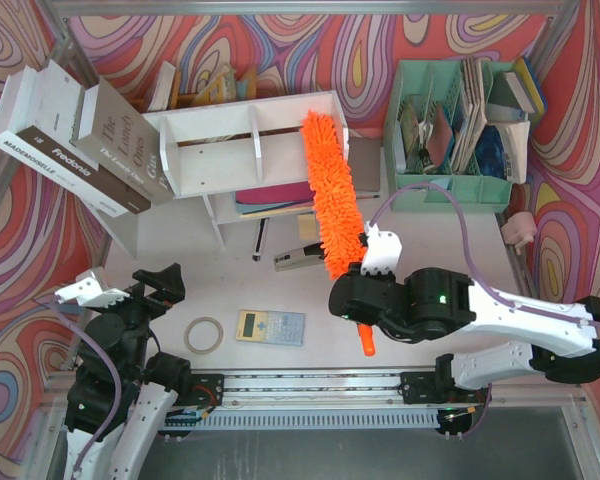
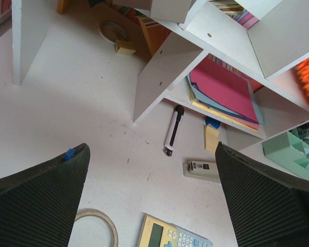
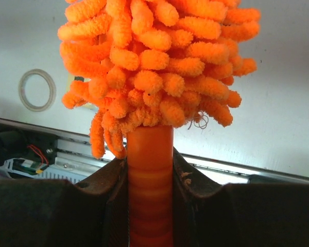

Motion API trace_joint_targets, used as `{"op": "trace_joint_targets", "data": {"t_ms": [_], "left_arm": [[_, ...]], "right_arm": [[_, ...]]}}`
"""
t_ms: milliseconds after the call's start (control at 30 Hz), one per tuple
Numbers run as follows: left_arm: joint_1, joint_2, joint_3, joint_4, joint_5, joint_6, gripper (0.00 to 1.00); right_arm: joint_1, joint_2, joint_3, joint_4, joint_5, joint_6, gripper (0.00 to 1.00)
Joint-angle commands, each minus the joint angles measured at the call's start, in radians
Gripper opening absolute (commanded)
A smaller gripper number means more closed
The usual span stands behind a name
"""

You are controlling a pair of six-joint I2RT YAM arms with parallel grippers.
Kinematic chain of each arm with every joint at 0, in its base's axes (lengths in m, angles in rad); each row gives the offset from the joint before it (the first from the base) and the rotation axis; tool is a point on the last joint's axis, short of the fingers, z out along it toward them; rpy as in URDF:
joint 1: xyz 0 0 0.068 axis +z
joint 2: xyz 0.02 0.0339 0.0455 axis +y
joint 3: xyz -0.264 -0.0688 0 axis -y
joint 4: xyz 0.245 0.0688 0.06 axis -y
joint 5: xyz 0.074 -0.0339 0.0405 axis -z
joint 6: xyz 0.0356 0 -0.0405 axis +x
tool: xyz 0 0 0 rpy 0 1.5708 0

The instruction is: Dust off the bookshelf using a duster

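Observation:
The white bookshelf point(image 1: 250, 125) stands at the back centre, with coloured folders in its lower tier. It also shows in the left wrist view point(image 2: 165, 67). My right gripper point(image 1: 358, 292) is shut on the orange handle point(image 3: 150, 175) of the duster point(image 1: 330, 190). The fluffy orange head point(image 3: 154, 62) rises from the gripper up to the right end of the shelf's top board. The handle tip point(image 1: 367, 342) sticks out on the front side of the gripper. My left gripper point(image 2: 152, 200) is open and empty, well above the table at the front left point(image 1: 158, 285).
Three big books point(image 1: 80, 140) lean at the back left. A mint-green file organiser point(image 1: 460, 130) stands at the back right. A stapler point(image 1: 300, 260), a pen point(image 1: 261, 240), a calculator point(image 1: 270, 327) and a tape ring point(image 1: 203, 335) lie on the table.

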Motion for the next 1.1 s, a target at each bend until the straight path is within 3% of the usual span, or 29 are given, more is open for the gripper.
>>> {"op": "trace_joint_targets", "data": {"t_ms": [0, 200, 367, 667, 1067], "left_arm": [[0.005, 0.002, -0.011, 0.002, -0.01, -0.004, 0.98], [0.005, -0.001, -0.013, 0.002, -0.01, -0.004, 0.98], [0.006, -0.002, -0.013, 0.002, -0.01, -0.004, 0.98], [0.006, -0.007, -0.013, 0.0, -0.017, -0.005, 0.98], [0.006, -0.004, -0.012, 0.003, -0.014, -0.006, 0.98]], "right_arm": [[-0.012, 0.017, -0.046, 0.063, 0.012, 0.063, 0.0], [-0.011, 0.017, -0.042, 0.118, -0.007, 0.003, 0.0], [-0.012, 0.006, 0.017, 0.268, -0.038, -0.159, 0.0], [-0.012, 0.138, 0.046, 0.311, -0.129, -0.204, 0.0], [-0.011, 0.008, 0.05, 0.08, 0.065, -0.056, 0.0]]}}
